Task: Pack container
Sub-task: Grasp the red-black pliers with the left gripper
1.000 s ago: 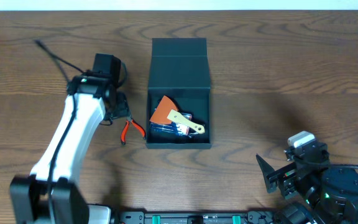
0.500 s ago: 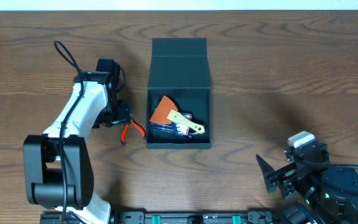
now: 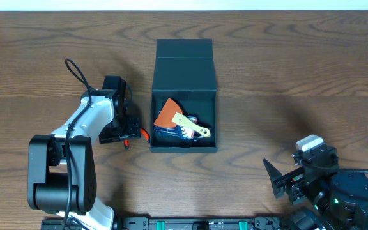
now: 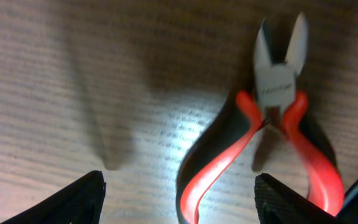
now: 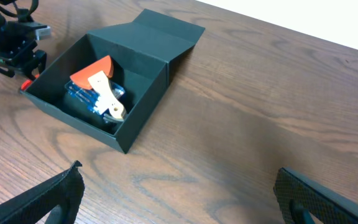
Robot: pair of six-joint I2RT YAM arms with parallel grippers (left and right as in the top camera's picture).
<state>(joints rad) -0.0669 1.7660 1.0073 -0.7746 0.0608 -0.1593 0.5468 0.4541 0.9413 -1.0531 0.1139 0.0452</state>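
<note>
The black container (image 3: 184, 83) stands open at the table's middle, its flap lid laid back; it also shows in the right wrist view (image 5: 143, 87). Inside lie an orange scraper with a pale handle (image 3: 174, 117) and a dark-blue packet (image 3: 171, 133). Red-handled pliers (image 4: 278, 124) lie on the wood just left of the container. My left gripper (image 3: 128, 132) is open right above them, its fingers (image 4: 179, 202) on either side of one red handle. In the overhead view only a bit of red (image 3: 144, 134) shows. My right gripper (image 3: 283, 181) is open and empty at the front right.
A black cable (image 3: 78, 70) loops off the left arm. Bare wood table (image 3: 299, 70) lies to the right of the container.
My left arm has swung toward the container and come down over the pliers, which are now mostly hidden under it from above. The right arm has not moved.
</note>
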